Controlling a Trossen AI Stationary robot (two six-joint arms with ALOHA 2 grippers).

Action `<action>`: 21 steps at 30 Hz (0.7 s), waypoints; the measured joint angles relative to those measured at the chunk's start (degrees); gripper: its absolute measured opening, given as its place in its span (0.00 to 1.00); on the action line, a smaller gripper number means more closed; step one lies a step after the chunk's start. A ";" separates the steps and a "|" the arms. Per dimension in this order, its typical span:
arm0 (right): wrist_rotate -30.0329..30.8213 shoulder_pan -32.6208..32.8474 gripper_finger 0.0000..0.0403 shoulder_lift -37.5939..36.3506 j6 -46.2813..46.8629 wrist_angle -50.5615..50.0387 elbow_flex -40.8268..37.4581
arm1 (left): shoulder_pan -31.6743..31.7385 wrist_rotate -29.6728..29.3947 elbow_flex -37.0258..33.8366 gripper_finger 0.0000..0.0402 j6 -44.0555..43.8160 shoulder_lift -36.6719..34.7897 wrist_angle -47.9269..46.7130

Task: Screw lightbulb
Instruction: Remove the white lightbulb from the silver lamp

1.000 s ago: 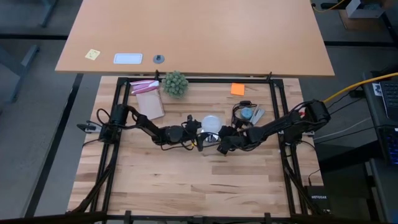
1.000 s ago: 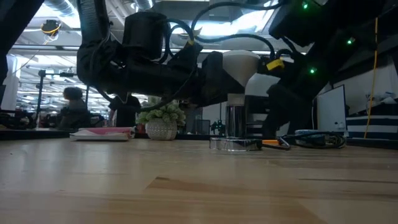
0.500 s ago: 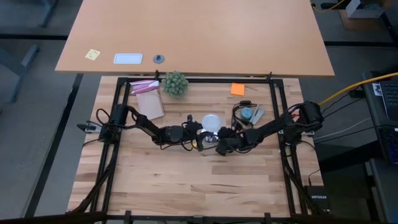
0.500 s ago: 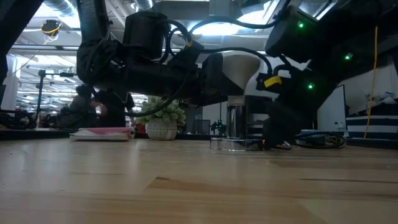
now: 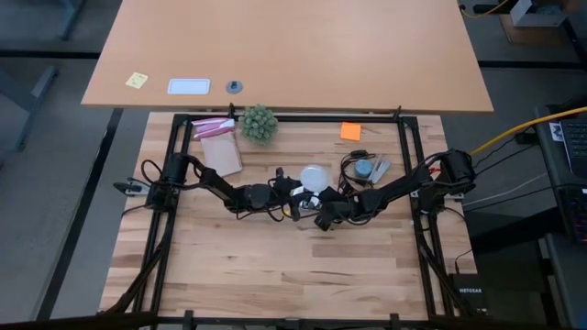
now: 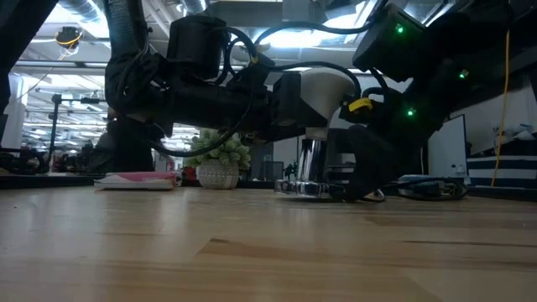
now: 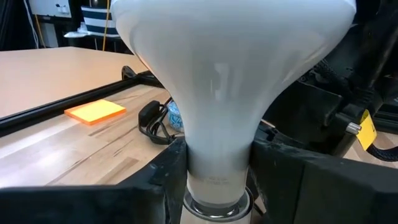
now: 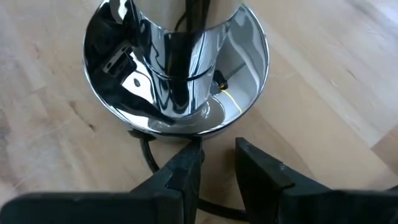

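Observation:
The lightbulb (image 5: 314, 176), a frosted white globe, stands on the chrome socket (image 8: 174, 68) at mid-table, screw end down. My left gripper (image 5: 298, 195) reaches in level from the table's left and is shut on the bulb (image 7: 230, 81). My right gripper (image 5: 321, 215) slants down from the right. Its fingers (image 8: 186, 168) stand a little apart at the rim of the socket's round disc (image 6: 306, 189), with bare wood and the black cord in the gap. The socket's thin black cord (image 8: 146, 152) runs out from under the disc beside them. My left gripper pinches the bulb's narrow neck (image 7: 217, 168) between its two fingers, just above the metal screw end. The fingers come level from the table's left. The bulb stands nearly upright, globe up, its screw end in the socket's post. My right gripper is at the disc's rim (image 8: 186, 127); whether it touches it, I cannot tell.
A spiky green ball plant (image 5: 259, 122) and a pink packet (image 5: 215, 137) sit at the far left. An orange sticky pad (image 5: 350, 131) lies far right, with loose cord and small parts (image 5: 365, 169) right of the bulb. Black frame rails (image 5: 410, 165) border the board. Bare wood (image 5: 293, 266) lies nearer.
My right gripper has sunk toward the table and rolled, coming down beside the socket's disc. The disc has shifted a little sideways, and the bulb on it now leans slightly.

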 joint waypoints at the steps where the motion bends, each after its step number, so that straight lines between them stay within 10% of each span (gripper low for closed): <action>1: 0.25 0.00 0.25 0.00 0.00 -0.02 0.00 | -0.02 0.00 0.00 0.35 -0.03 0.00 -0.21; 21: 3.01 0.07 0.25 0.04 -1.98 -0.08 0.00 | 1.17 0.68 -0.07 0.41 -2.34 0.20 -3.30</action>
